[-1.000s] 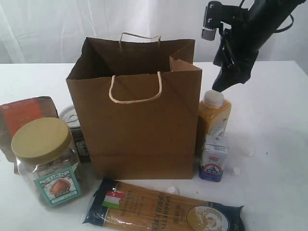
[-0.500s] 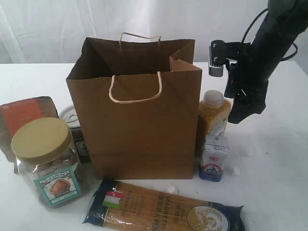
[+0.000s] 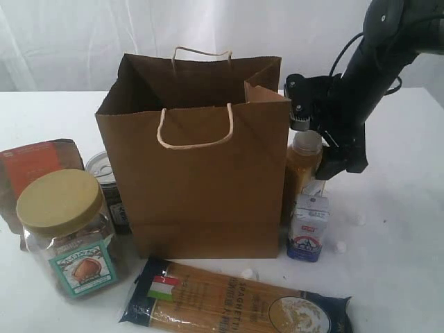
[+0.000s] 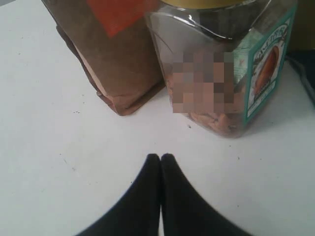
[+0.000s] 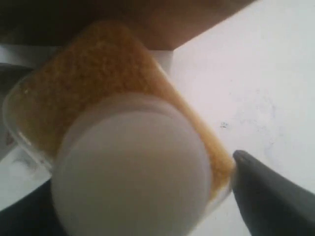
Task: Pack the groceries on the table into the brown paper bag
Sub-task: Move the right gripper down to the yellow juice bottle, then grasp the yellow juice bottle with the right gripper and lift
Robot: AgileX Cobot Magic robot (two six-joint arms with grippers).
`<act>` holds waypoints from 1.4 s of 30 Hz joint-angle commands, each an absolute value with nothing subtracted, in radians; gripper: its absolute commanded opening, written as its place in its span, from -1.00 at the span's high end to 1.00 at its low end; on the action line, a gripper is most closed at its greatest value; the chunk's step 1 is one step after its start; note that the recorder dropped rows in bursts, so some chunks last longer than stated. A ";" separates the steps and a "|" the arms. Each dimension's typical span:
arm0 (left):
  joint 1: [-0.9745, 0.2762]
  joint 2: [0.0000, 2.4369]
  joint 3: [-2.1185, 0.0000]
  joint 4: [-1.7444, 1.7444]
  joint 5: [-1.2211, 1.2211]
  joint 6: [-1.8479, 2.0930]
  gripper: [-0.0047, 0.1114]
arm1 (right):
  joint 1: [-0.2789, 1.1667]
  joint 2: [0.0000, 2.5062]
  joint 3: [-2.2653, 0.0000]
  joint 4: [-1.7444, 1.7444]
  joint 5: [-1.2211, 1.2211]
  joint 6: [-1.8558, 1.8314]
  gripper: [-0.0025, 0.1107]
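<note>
**Layout.** The brown paper bag (image 3: 201,187) stands upright on the table (image 3: 402,229) with its mouth open, so items can be lowered in from above. All groceries are outside it, around its base.

- Left of the bag: the clear tan-lidded jar (image 3: 66,232), with the brown pouch (image 3: 35,166) behind it and the dark can (image 3: 104,177) between jar and bag.
- In front of the bag: the spaghetti packet (image 3: 236,302), lying flat.
- Right of the bag: the yellow white-capped bottle (image 3: 300,165), upright against the bag's side, with the small white-blue carton (image 3: 308,229) just in front of it.

**Right hand.** The right hand (image 3: 320,166) is lowered over the bottle from above. Its jaws stand wide and straddle the bottle below the cap. One dark finger (image 5: 266,196) sits right at the bottle's shoulder. Firm contact cannot be confirmed, and the bottle rests on the table. A top-down approach probably suits this spot, since bag and carton crowd the bottle's sides.

**Left hand.** The left hand (image 4: 160,157) is fully closed, fingertips pressed together, and holds nothing. It hangs low over bare table, facing the jar and pouch.

**Legible markings.** The packet reads "SPAGHETTI" beside a green-white-red flag. The jar carries a teal label with an orange-brown picture, and the pouch carries an orange label. The text on the jar, pouch, carton and can is too small to read.
</note>
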State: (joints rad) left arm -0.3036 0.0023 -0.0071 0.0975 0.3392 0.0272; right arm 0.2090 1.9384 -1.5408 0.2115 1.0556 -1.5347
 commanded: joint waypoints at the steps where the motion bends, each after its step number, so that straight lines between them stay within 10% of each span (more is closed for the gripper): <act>1: -0.302 0.000 0.000 0.091 0.368 0.027 0.92 | 0.225 1.962 -1.535 0.238 1.051 -1.548 -0.31; 12: -0.302 0.000 0.000 0.091 0.368 0.027 0.92 | 0.217 1.962 -1.535 0.076 1.221 -1.399 0.96; 28: -0.302 0.000 0.000 0.091 0.368 0.027 0.92 | 0.138 1.962 -1.535 0.140 1.199 -0.937 0.94; 37: -0.302 0.000 0.000 0.091 0.368 0.027 0.92 | 0.138 1.962 -1.535 0.244 1.034 -0.938 -0.19; 42: -0.302 0.000 0.000 0.091 0.368 0.027 0.92 | 0.138 1.983 -1.535 0.317 0.874 -0.973 -0.22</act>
State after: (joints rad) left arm -0.3036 0.0023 -0.0071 0.0975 0.3392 0.0272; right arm 0.1456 1.9683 -1.5370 0.3008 0.9361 -0.9476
